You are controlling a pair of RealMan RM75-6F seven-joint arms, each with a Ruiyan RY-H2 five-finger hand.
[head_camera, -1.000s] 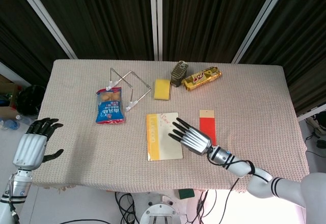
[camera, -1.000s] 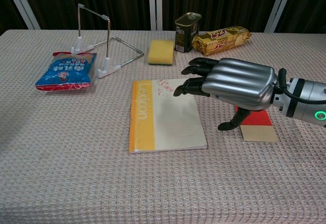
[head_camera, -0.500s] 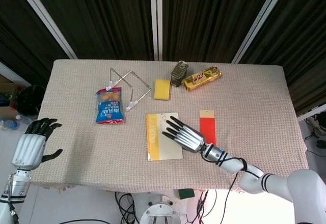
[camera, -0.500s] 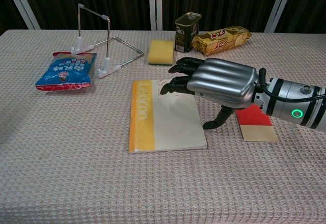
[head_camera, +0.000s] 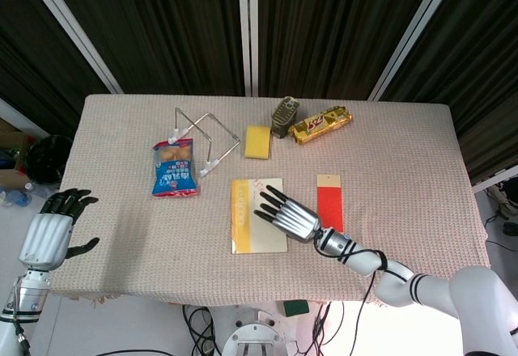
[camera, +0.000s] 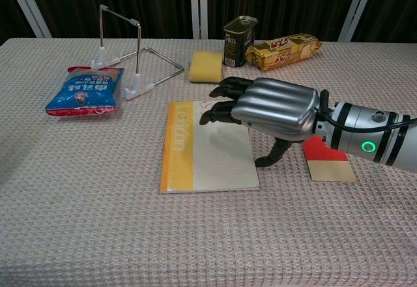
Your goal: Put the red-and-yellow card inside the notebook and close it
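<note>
The closed notebook (head_camera: pixel 251 228) (camera: pixel 203 160), pale with a yellow spine strip, lies flat at the table's middle. My right hand (head_camera: pixel 285 214) (camera: pixel 266 107) stretches over its right half, fingers spread and palm down, holding nothing; its thumb points down at the notebook's right edge. The red-and-yellow card (head_camera: pixel 329 203) (camera: pixel 326 162) lies flat just right of the notebook, partly hidden behind my wrist in the chest view. My left hand (head_camera: pixel 53 230) hangs off the table's left edge, fingers apart and empty.
A blue snack bag (head_camera: pixel 176 170) (camera: pixel 85 90) and a wire stand (head_camera: pixel 204 139) (camera: pixel 130 55) sit at the left. A yellow sponge (head_camera: pixel 258 141) (camera: pixel 206 66), a tin can (head_camera: pixel 284 116) (camera: pixel 240 41) and a gold snack pack (head_camera: pixel 321 124) (camera: pixel 285 50) line the far side.
My right hand has moved left over the notebook, away from the card. The notebook has shifted slightly left. The left hand has stayed still.
</note>
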